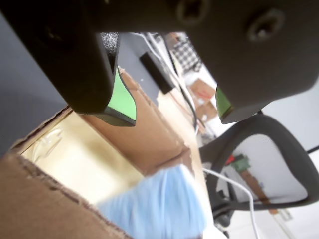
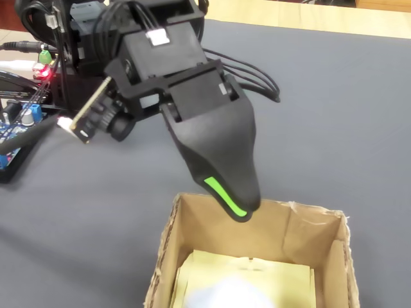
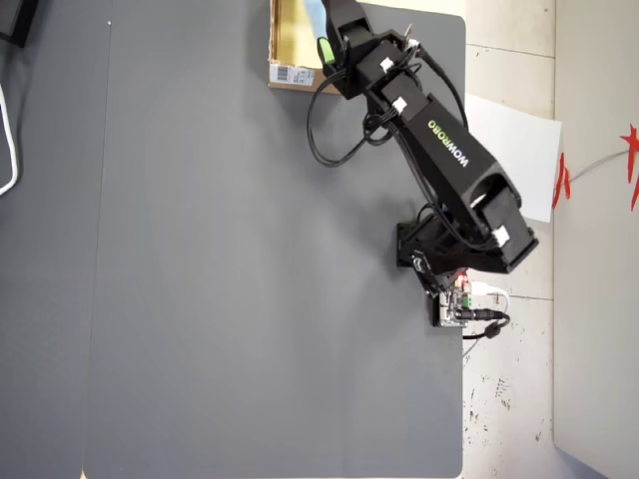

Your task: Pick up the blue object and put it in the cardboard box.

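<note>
1. Judging risk first: the block (image 1: 159, 204) shows blurred in the wrist view, low in frame beside the box's near wall. The blur suggests it is moving, likely dropping; I cannot tell if it has settled.
2. Possible fault: the block could catch on the box (image 2: 314, 224) rim or a flap and hang there instead of lying flat, since it sits close to the wall in the wrist view.
3. Second fault: the tool (image 1: 174, 112) hangs right over the opening, so any sideways move at this height could clip the cardboard and shove the light box across the surface (image 3: 250, 299).
4. Block position: in the fixed view a pale rounded shape (image 2: 225, 295) lies on the yellowish floor of the box, at the bottom frame edge. Inside, by my reading.
5. Tool state: jaws apart, green pads clearly separated in the wrist view, nothing between them.
6. Arm pose: overhead view shows the arm (image 3: 439, 150) stretched from its base at the right edge of the surface toward the far edge, where the box sits, label side facing the near side.
7. Fixed view: the tool points steeply down, its tip just above the far rim of the box.
</note>
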`<state>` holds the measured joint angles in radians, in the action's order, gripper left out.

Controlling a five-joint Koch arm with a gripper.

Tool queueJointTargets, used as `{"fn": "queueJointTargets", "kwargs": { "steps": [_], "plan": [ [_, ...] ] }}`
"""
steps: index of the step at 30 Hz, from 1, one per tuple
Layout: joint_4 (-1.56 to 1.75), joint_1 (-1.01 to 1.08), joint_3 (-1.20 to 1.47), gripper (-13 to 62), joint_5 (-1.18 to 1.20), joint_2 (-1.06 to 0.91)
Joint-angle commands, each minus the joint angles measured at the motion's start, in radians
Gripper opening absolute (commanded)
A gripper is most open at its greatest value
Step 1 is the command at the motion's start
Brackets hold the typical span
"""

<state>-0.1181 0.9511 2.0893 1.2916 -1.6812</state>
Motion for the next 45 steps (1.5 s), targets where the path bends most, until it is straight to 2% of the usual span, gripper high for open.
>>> {"fn": "queueJointTargets", "kwargs": {
  "steps": [1, 9, 27, 35, 45],
  "plan": [
    [0.037, -0.009, -0.029, 31.6, 0.048, -0.064],
    [0.215, -0.138, 0.031, 31.6, 0.186, -0.172],
    [0.383, -0.67, 0.387, 33.8, 0.399, -0.52],
    [0.417, -0.787, 0.617, 33.8, 0.453, -0.672],
    [0.453, -0.85, 0.853, 34.0, 0.462, -0.689]
  ]
}}
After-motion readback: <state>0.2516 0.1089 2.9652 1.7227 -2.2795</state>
